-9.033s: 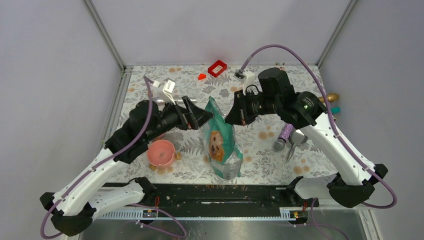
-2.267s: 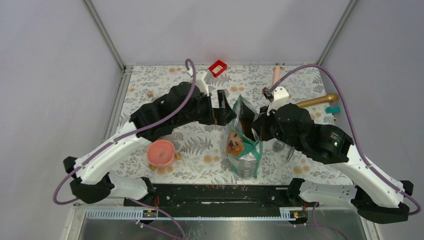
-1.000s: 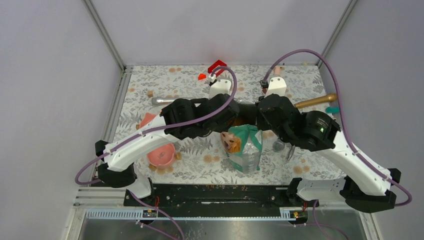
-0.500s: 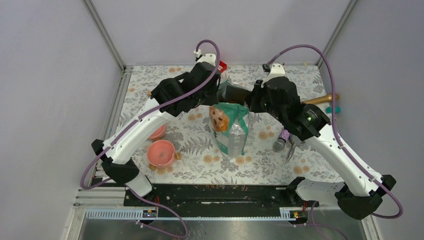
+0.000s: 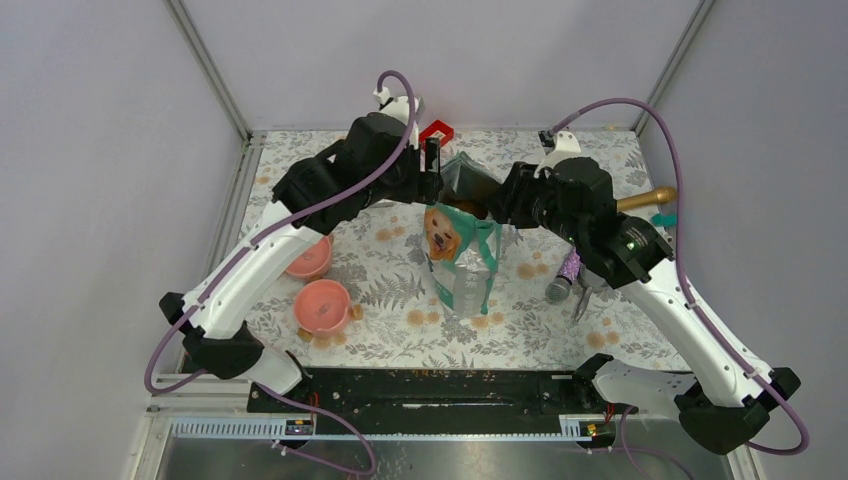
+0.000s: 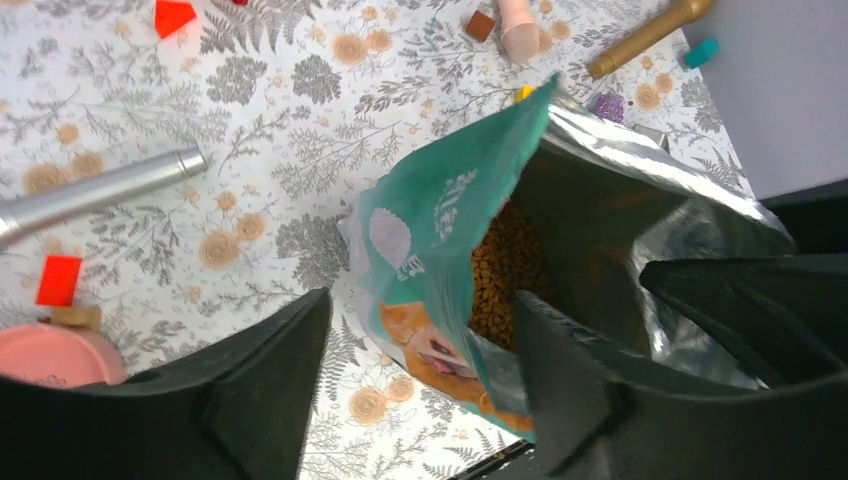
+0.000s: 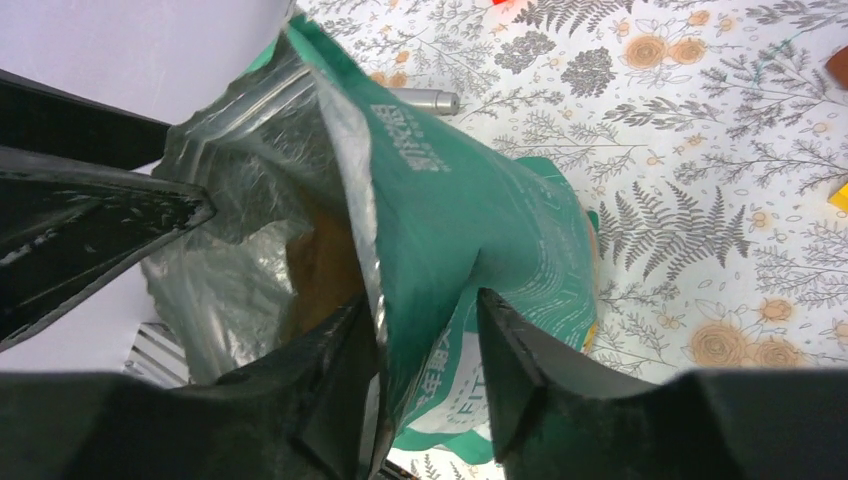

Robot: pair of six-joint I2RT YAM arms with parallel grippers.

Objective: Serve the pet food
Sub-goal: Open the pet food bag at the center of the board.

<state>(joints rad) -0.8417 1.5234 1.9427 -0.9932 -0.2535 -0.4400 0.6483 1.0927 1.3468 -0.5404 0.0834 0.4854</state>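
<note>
Pet food (image 6: 505, 275): we see small brown pellets heaped inside the opened teal pouch (image 5: 465, 275). Right gripper (image 7: 425, 300) is part open around the pouch's wall; left gripper (image 6: 420, 300) straddles its other side, jaws spread.

Red block (image 5: 437, 131), gold cylinder (image 5: 647, 198), silver tube (image 6: 98, 194).

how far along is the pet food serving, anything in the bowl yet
Done: the pouch stands opened, kibble showing inside. In hand: the right gripper is part open around one wall of the mouth, and the left gripper straddles the opposite wall, fingers apart. Still to do: tipping it over the nearer pink bowl; no kibble pile shows in it.
</note>
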